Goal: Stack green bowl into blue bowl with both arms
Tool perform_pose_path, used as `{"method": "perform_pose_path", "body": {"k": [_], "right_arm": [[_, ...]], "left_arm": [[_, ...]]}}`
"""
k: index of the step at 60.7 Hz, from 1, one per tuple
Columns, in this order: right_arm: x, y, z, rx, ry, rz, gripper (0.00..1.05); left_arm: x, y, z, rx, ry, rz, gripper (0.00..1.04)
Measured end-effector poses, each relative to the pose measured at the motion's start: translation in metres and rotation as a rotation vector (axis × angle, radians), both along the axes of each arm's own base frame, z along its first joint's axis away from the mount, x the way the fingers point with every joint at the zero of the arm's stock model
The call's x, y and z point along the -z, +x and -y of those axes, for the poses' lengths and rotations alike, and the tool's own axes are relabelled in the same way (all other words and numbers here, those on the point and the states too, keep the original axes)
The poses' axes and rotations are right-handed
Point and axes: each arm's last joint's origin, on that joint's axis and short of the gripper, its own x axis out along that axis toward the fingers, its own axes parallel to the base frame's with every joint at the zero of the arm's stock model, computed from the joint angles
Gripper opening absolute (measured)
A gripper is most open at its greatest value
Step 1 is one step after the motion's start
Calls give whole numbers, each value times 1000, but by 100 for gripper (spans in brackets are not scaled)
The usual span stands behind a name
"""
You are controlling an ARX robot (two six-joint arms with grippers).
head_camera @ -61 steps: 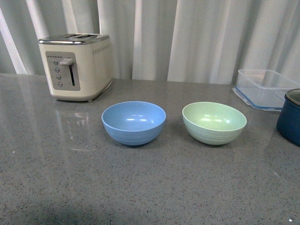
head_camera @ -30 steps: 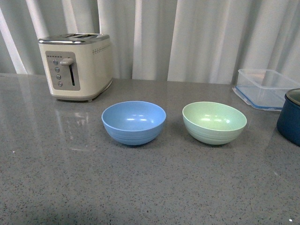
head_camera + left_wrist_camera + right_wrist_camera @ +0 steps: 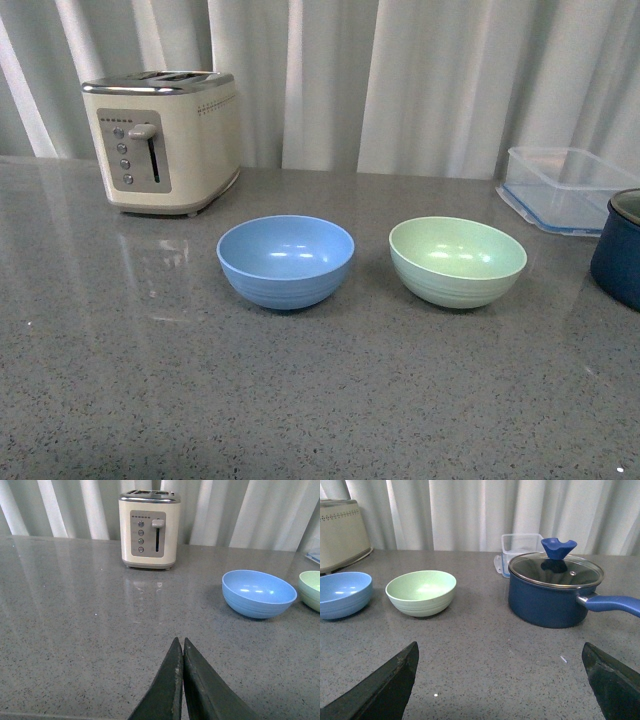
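Left wrist view shows the left tool with its fingers pressed together on nothing. The blue bowl sits ahead of it, toward the right arm's side, well apart on the grey surface. The right tool is spread wide and empty. The green bowl stands upright ahead of it, near the blue bowl but not touching.
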Motion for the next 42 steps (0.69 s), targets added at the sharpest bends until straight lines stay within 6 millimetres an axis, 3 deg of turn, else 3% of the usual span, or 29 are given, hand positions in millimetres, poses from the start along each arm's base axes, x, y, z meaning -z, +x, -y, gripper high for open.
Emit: {"method": "perform_pose_path", "body": {"k": [20, 42], "right_arm": [[0, 0, 0, 0, 0, 0, 95], [0, 0, 0, -3, 0, -2, 95]], "left_arm": [[3, -12, 0, 0, -1, -6, 5], [3, -12, 0, 0, 0, -7, 69]]}}
